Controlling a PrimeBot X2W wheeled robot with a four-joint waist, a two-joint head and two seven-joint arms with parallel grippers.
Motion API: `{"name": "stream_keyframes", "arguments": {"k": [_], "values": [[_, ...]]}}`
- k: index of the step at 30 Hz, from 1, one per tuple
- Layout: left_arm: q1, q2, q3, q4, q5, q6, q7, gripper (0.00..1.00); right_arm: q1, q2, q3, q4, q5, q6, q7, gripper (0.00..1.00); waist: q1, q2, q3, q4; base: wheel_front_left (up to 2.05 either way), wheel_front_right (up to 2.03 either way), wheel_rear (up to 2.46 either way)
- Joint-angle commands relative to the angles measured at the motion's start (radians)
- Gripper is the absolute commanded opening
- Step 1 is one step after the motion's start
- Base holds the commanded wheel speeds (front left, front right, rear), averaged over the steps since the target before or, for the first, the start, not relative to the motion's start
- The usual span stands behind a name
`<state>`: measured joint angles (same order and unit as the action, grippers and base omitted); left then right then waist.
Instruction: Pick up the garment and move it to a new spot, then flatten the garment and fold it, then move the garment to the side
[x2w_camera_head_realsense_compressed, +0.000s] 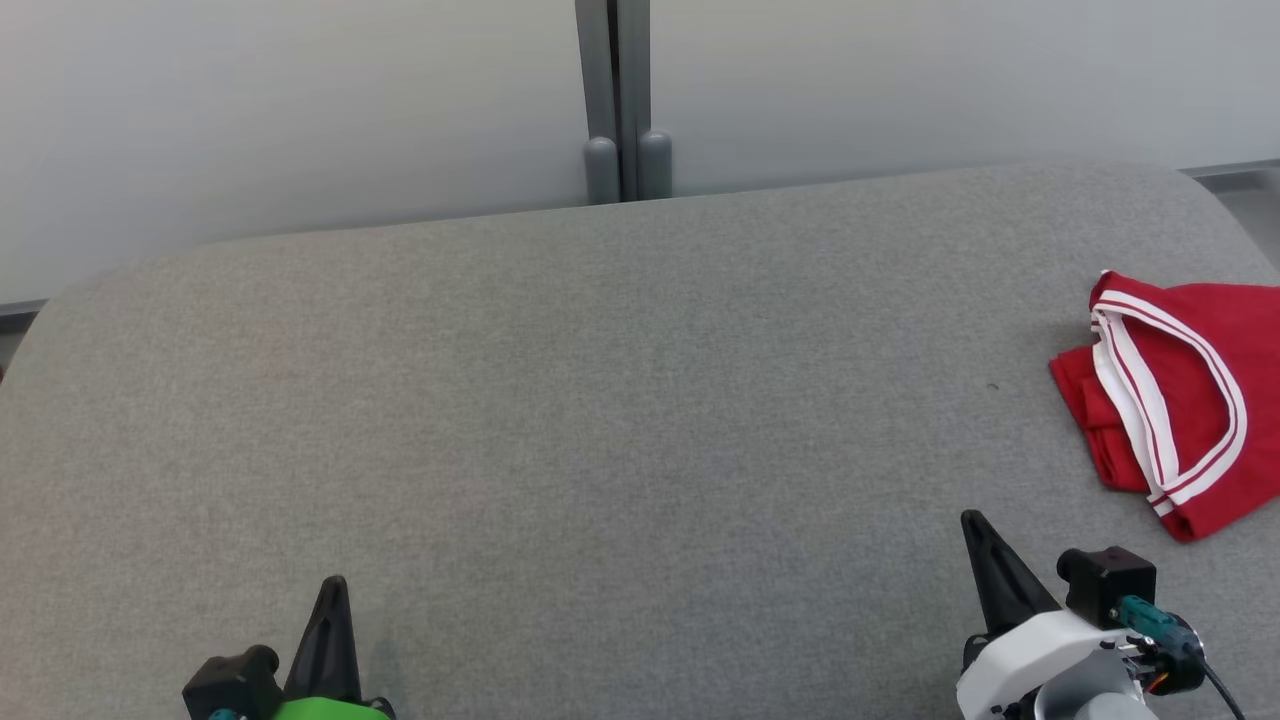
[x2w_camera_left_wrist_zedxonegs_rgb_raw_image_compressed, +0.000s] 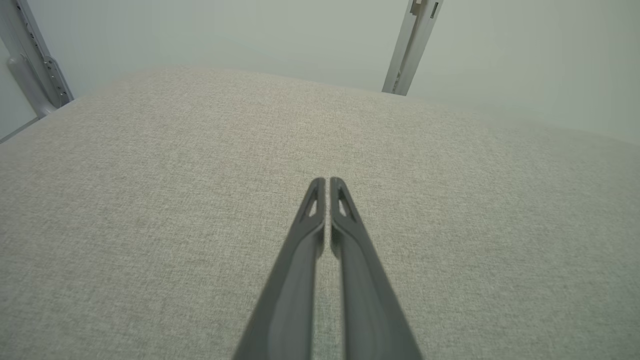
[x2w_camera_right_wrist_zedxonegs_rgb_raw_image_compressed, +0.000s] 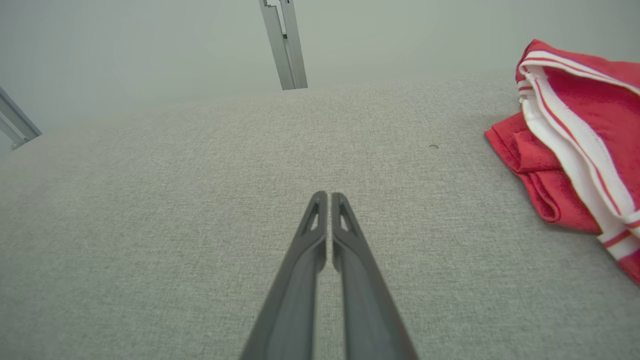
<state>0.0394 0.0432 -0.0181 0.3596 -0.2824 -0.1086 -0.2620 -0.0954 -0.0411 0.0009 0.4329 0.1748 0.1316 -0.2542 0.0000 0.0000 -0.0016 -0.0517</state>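
A red garment (x2w_camera_head_realsense_compressed: 1190, 400) with white stripes lies folded at the right edge of the grey cloth-covered table (x2w_camera_head_realsense_compressed: 600, 400); the right wrist view has the same garment (x2w_camera_right_wrist_zedxonegs_rgb_raw_image_compressed: 575, 130) at its right side. My right gripper (x2w_camera_head_realsense_compressed: 975, 525) hovers low at the front right, shut and empty, a short way to the left of and nearer than the garment. In the right wrist view its fingers (x2w_camera_right_wrist_zedxonegs_rgb_raw_image_compressed: 327, 197) are pressed together over bare cloth. My left gripper (x2w_camera_head_realsense_compressed: 335, 585) rests at the front left, shut on nothing, its closed tips (x2w_camera_left_wrist_zedxonegs_rgb_raw_image_compressed: 327, 182) pointing across the bare surface.
A grey post (x2w_camera_head_realsense_compressed: 620, 100) with two rounded feet stands behind the table's far edge against a pale wall. The table's far corners are rounded, and the garment lies close to the right one.
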Motion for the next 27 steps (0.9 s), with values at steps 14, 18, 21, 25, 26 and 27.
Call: {"name": "stream_keyframes", "arguments": {"k": [14, 18, 21, 25, 26, 27], "values": [[-0.037, 0.003, 0.029, -0.03, -0.26, -0.003, 0.075, 0.0, -0.016, -0.003, -0.026, -0.042, 0.282, 0.0, 0.072, 0.0, 0.0, 0.0, 0.0, 0.006, 0.0, 0.0, 0.0], [-0.044, 0.003, 0.035, -0.038, -0.322, -0.002, 0.092, 0.0, -0.016, -0.004, -0.03, -0.051, 0.349, 0.0, 0.088, 0.0, 0.0, 0.0, 0.0, 0.008, 0.0, 0.0, 0.0], [-0.048, 0.004, 0.039, -0.044, -0.365, -0.001, 0.103, 0.0, -0.016, -0.004, -0.034, -0.057, 0.395, 0.0, 0.1, 0.0, 0.0, 0.0, 0.0, 0.009, 0.0, 0.0, 0.0], [-0.055, 0.004, 0.044, -0.051, -0.422, 0.0, 0.12, 0.0, -0.017, -0.004, -0.039, -0.066, 0.458, 0.0, 0.116, 0.0, 0.0, 0.0, 0.0, 0.01, 0.0, 0.0, 0.0], [-0.056, 0.004, 0.046, -0.053, -0.438, 0.001, 0.124, 0.0, -0.017, -0.005, -0.04, -0.068, 0.474, 0.0, 0.12, 0.0, 0.0, 0.0, 0.0, 0.011, 0.0, 0.0, 0.0], [-0.057, 0.004, 0.047, -0.054, -0.451, 0.001, 0.128, 0.0, -0.018, -0.005, -0.041, -0.069, 0.487, 0.0, 0.124, 0.0, 0.0, 0.0, 0.0, 0.011, 0.0, 0.0, 0.0]]}}
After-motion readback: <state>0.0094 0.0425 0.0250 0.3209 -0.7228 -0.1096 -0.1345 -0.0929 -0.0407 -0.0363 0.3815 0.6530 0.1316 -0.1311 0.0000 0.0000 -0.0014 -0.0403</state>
